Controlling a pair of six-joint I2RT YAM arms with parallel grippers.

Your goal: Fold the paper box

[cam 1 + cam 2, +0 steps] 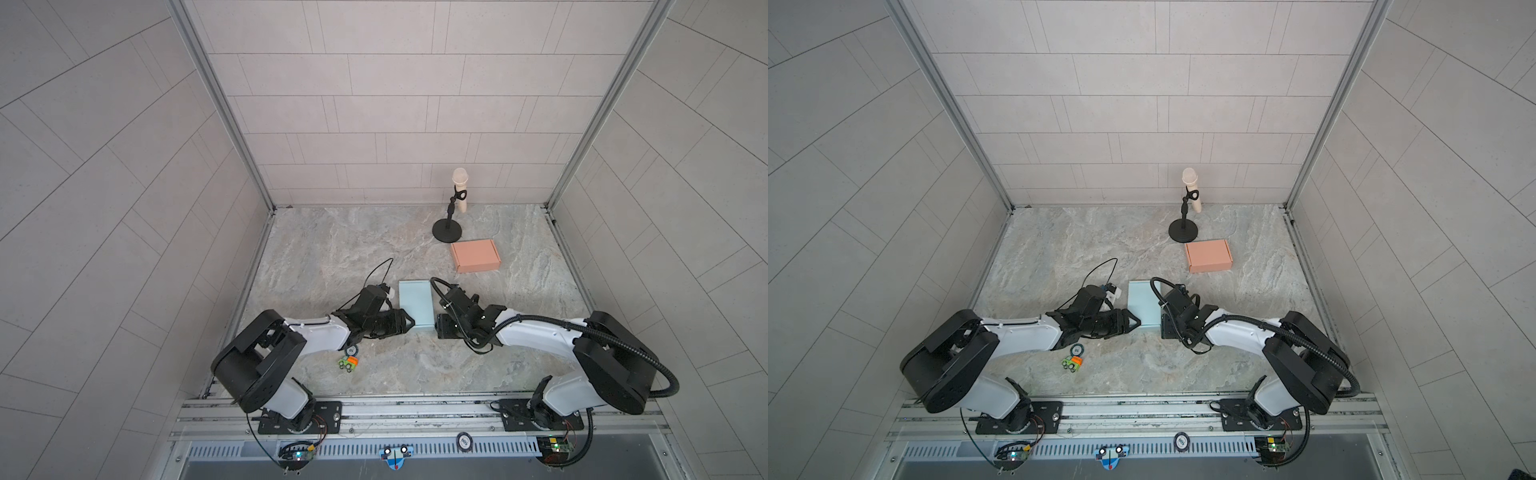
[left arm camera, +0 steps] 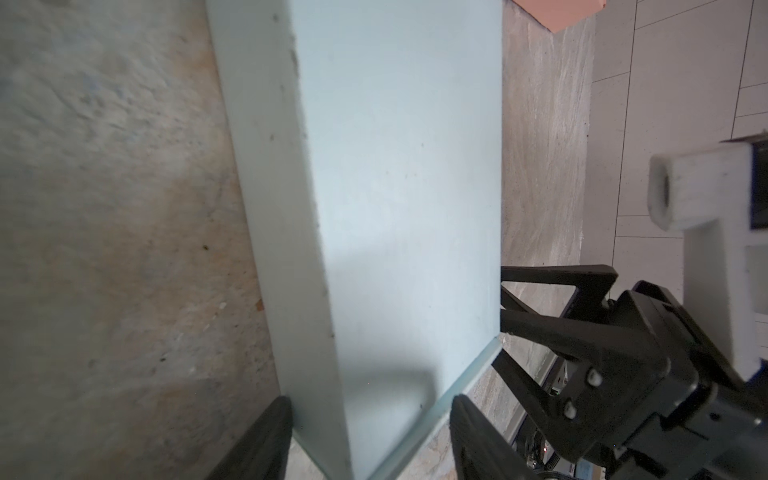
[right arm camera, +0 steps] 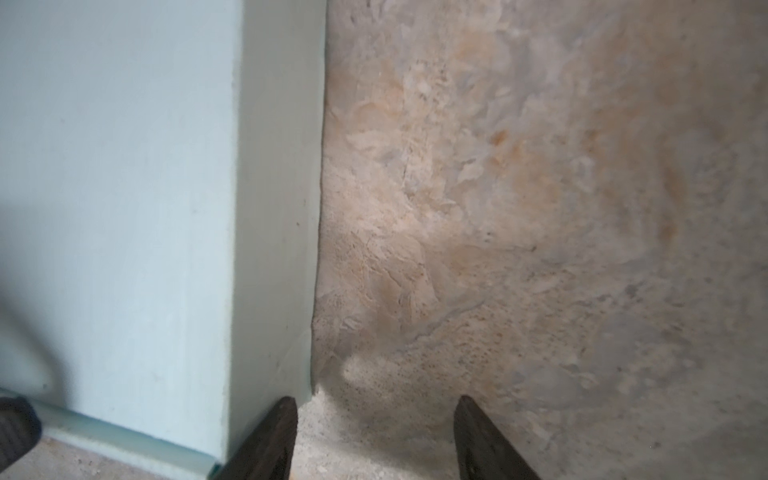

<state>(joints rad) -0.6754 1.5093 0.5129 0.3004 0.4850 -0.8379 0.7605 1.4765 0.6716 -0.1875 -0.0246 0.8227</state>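
Meanwhile, the blue paper box (image 1: pixel 415 305) is lying closed centrally on the desk (image 1: pixel 332 249) as the left pincer (image 1: pixel 410 322) and right pincer (image 1: pixel 438 328) are flanking its near corners, both with jaws apart.

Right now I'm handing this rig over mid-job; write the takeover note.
Left gripper: jaws straddle a near corner of the blue box; clamped or not, unclear.
Right gripper: open, empty, at that box's opposite side.
Things: blue box closed, flat on the table between both grippers; pink box closed, farther back by the microphone stand.
Done: both look folded.
To do: probably check the flaps, then withdraw.
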